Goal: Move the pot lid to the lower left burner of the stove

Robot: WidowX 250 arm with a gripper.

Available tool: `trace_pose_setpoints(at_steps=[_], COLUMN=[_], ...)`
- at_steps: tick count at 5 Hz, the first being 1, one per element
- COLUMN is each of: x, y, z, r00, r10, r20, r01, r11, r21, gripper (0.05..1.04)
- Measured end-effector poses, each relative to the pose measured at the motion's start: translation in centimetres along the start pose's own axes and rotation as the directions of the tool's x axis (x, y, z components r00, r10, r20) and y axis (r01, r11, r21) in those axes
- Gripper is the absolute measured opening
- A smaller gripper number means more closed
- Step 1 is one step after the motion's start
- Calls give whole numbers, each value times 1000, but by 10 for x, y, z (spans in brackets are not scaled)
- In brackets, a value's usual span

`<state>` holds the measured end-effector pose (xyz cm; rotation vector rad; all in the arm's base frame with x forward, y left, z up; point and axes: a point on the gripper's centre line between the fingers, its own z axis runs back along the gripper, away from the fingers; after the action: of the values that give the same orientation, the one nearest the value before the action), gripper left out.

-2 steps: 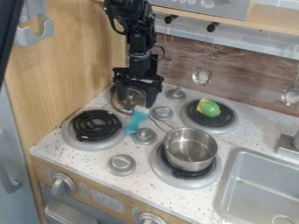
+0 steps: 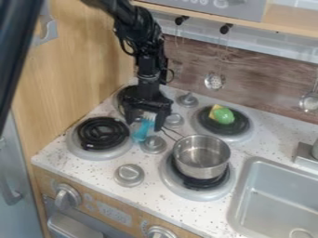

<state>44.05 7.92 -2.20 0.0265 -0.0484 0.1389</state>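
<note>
At the left you see the lower left burner (image 2: 102,150) with its black coil. Behind it your pot lid (image 2: 119,98) is at the upper left burner, mostly hidden by the gripper (image 2: 144,125), whose fingers stand wide apart around the turquoise utensil (image 2: 141,133); rightward sits your steel pot (image 2: 202,157).

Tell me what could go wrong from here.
The open gripper hangs right around the teal utensil, so closing might grab that instead of the lid. One finger is close to the handle of the pot; a sideways move could snag it and drag the pot.
</note>
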Motion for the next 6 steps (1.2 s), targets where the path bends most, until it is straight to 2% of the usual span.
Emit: trace_pose_setpoints(at_steps=[1, 2, 3, 4, 5, 6], x=[17, 34, 46, 53, 67, 73], y=[4, 9, 15, 27, 55, 71], z=[-2, -2, 5, 7, 5, -7], r00=[999, 990, 980, 967, 951, 943], r10=[12, -2, 10, 48, 149, 210], r20=[43, 139, 200, 249, 272, 257], r01=[-12, -5, -28, -69, -160, -216], r11=[1000, 999, 996, 995, 987, 976], r21=[17, 48, 85, 76, 21, -3], gripper=[999, 999, 999, 999, 999, 999])
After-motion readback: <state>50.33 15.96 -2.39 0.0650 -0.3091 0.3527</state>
